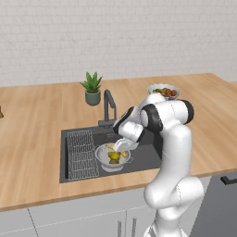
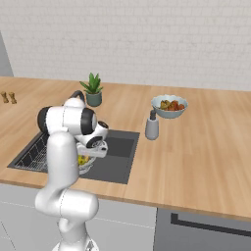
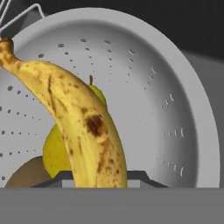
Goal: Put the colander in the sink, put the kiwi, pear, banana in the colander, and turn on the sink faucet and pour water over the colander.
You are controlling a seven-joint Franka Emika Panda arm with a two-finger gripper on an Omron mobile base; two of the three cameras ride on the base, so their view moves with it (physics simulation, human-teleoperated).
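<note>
— What's your gripper (image 1: pixel 119 147) doing right now?

— From where I sit, it hangs low over the colander (image 1: pixel 112 158), which sits in the sink (image 1: pixel 143 155) just right of the wire rack (image 1: pixel 82 154). In the hand view the banana (image 3: pixel 83 127) rises from between the finger tips, so I read the jaws as narrowed and clamped on it.

— Is the banana touching anything else?

— I cannot tell for sure. It lies across my view of the pear (image 3: pixel 59 151), and the kiwi (image 3: pixel 26 175) peeks out at the lower left, both down in the colander's bowl.

— And the faucet?

— The sink faucet (image 1: pixel 109 106) stands at the far edge of the basin, behind my arm. A potted plant (image 1: pixel 92 87) is on the counter (image 1: pixel 37 120) just left of it.
</note>
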